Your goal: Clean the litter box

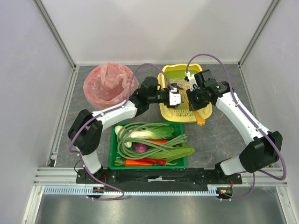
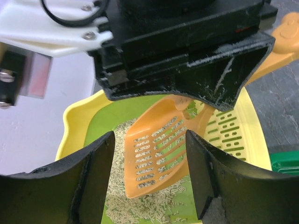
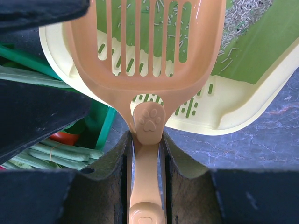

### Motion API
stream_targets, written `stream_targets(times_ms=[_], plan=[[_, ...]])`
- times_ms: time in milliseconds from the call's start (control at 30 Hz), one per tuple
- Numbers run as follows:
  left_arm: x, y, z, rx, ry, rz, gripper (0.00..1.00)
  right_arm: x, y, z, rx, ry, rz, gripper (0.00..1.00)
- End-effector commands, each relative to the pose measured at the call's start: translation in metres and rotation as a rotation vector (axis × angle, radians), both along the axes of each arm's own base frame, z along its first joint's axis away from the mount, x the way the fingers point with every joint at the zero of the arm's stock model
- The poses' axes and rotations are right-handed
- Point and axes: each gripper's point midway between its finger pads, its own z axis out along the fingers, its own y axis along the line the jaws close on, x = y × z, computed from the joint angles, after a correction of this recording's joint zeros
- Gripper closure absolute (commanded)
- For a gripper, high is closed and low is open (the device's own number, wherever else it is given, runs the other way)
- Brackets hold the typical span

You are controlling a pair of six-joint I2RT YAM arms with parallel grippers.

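— Where does the litter box (image 1: pixel 177 116) sit?
— On the far half of the table (image 1: pixel 219 144), right of the red bin (image 1: pixel 110 84) with its pink bag and just beyond the green tray (image 1: pixel 112 154) of vegetables. It is yellow with a green lining, and grey-beige litter (image 2: pixel 121 205) lies in it.
— And the right gripper (image 3: pixel 145 158)?
— It reaches over the box's near right corner. Its fingers are clamped on the handle of an orange scoop (image 3: pixel 148 119), one on each side, just below the paw print.
— How does the scoop lie?
— Tilted. The slotted head points down into the box. The handle rises toward the near right, and its end sticks out past the rim. The head's tip is not dug into the litter; how far above it the tip is, if at all, cannot be told.
— The left gripper (image 2: pixel 149 182)?
— It hovers over the box from the left, facing the right one. Its fingers are spread wide and grip nothing; the scoop's head shows beyond the gap between them.
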Motion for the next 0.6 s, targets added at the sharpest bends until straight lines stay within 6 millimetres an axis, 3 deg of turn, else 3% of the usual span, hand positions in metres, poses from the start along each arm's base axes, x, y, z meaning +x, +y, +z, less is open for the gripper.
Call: stream_targets(times_ms=[0, 200, 567], plan=[[-0.004, -0.004, -0.006, 0.058, -0.01, -0.059, 0.3, -0.005, -0.001, 0.011, 0.013, -0.027, -0.002, 1.0], [-0.012, -0.001, -0.022, 0.107, 0.032, -0.051, 0.19, 0.0, -0.006, 0.01, -0.02, -0.037, -0.019, 1.0], [-0.005, -0.022, -0.061, 0.204, -0.146, -0.02, 0.21, -0.002, 0.006, 0.013, 0.037, -0.023, 0.018, 1.0]])
